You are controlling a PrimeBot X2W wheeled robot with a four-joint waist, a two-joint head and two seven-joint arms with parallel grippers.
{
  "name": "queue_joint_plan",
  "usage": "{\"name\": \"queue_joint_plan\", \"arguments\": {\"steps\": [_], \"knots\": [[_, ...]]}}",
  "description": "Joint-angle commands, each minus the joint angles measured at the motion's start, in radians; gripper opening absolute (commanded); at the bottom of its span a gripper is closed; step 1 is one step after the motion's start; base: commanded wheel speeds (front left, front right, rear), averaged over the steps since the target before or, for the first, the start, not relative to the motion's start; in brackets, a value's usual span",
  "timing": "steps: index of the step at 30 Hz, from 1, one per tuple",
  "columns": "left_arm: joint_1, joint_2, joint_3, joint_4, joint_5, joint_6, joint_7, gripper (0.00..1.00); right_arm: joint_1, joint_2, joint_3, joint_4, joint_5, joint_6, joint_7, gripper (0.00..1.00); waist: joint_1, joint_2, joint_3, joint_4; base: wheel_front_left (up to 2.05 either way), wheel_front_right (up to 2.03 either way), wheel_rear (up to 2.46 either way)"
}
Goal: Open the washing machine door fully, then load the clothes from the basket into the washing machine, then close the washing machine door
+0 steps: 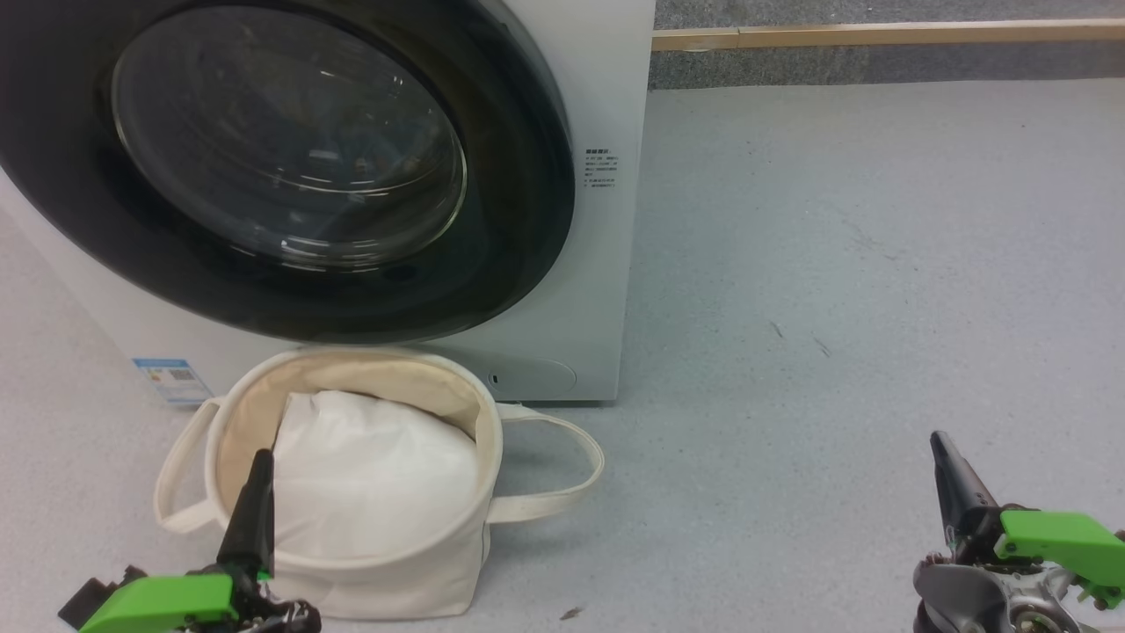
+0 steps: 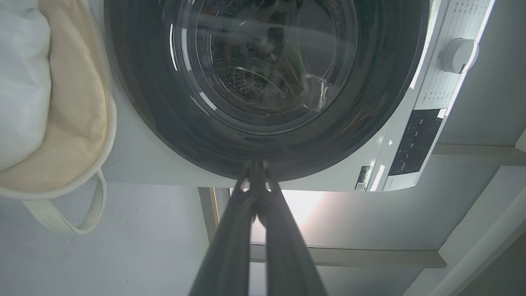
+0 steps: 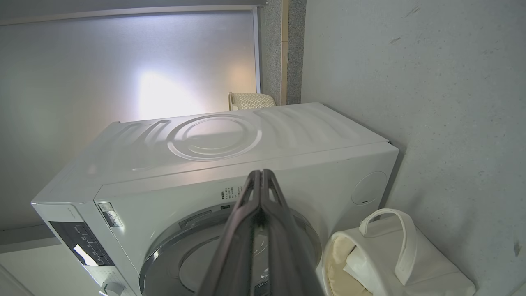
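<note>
The washing machine (image 1: 606,264) stands at the upper left, and its door (image 1: 518,176), black-rimmed with a glass bowl, stands ajar, a little out from the front. The basket (image 1: 395,580) sits on the floor right in front of it, showing the white clothes inside. My left gripper (image 1: 261,462) is shut and empty, its tip over the basket's near-left rim. My right gripper (image 1: 940,444) is shut and empty, low at the right, far from the machine. The left wrist view has the shut fingers (image 2: 255,164) pointing at the door (image 2: 164,123). The right wrist view has shut fingers (image 3: 261,174) before the machine (image 3: 205,164) and basket (image 3: 431,271).
Grey floor (image 1: 835,308) stretches open to the machine's right, ending at a wooden skirting (image 1: 879,35) by the wall. A small blue label (image 1: 171,378) sits low on the machine's front. The control panel and dial (image 2: 458,55) are above the door.
</note>
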Motion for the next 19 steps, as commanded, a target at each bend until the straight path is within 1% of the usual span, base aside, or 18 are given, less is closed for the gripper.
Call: {"name": "queue_joint_plan", "arguments": {"steps": [1,19], "knots": [[-0.024,0.006,0.034,-0.037,-0.004,-0.007,0.008,0.00,-0.014,-0.003,0.019,-0.040,0.005,0.000,0.008,0.00,0.0000,0.0000,0.000,0.000,0.00,0.00,0.00],[-0.024,0.006,0.034,-0.037,-0.004,-0.007,0.008,0.00,-0.014,-0.003,0.019,-0.040,0.005,0.000,0.007,0.00,0.0000,0.0000,0.000,0.000,0.00,0.00,0.00]]}}
